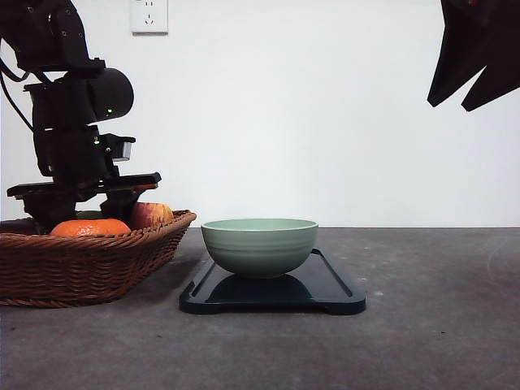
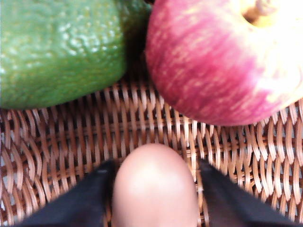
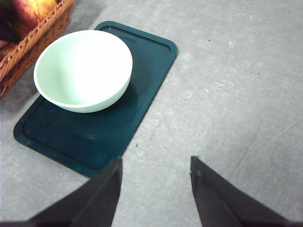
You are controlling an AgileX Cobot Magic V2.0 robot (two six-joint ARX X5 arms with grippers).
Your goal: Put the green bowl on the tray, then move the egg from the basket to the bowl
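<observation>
1. Front view: the green bowl (image 1: 259, 244) stands upright on the tray (image 1: 333, 294), toward the tray's far left part, and the tray lies flat on the grey desk (image 1: 439, 325). Just to the left of the tray sits the basket (image 1: 81, 264), close to the tray but apart from it. An orange (image 1: 89, 227) and a red apple (image 1: 151, 214) rise above the basket's rim. The left arm (image 1: 73, 130) reaches down into the basket, its lower end hidden behind the rim and the fruit. The right arm's dark tips (image 1: 475, 57) hang high at the upper right, well above the desk. A wall socket (image 1: 149, 15) is on the white wall.

2. Left wrist view: the left gripper (image 2: 155, 198) is low over the wicker floor of the basket (image 2: 94, 137), and its two dark jaws sit on either side of a pale egg (image 2: 155, 189), pinching it. Beyond the egg lie a green avocado (image 2: 57, 52) and the red apple (image 2: 222, 61), side by side and near each other.

3. Right wrist view: the right gripper (image 3: 156, 189) hovers over bare desk (image 3: 236, 94), its jaws spread with nothing between them. Ahead lies the tray (image 3: 142, 94) with the bowl (image 3: 83, 71) on it, empty, toward the end nearest the basket (image 3: 33, 38).
</observation>
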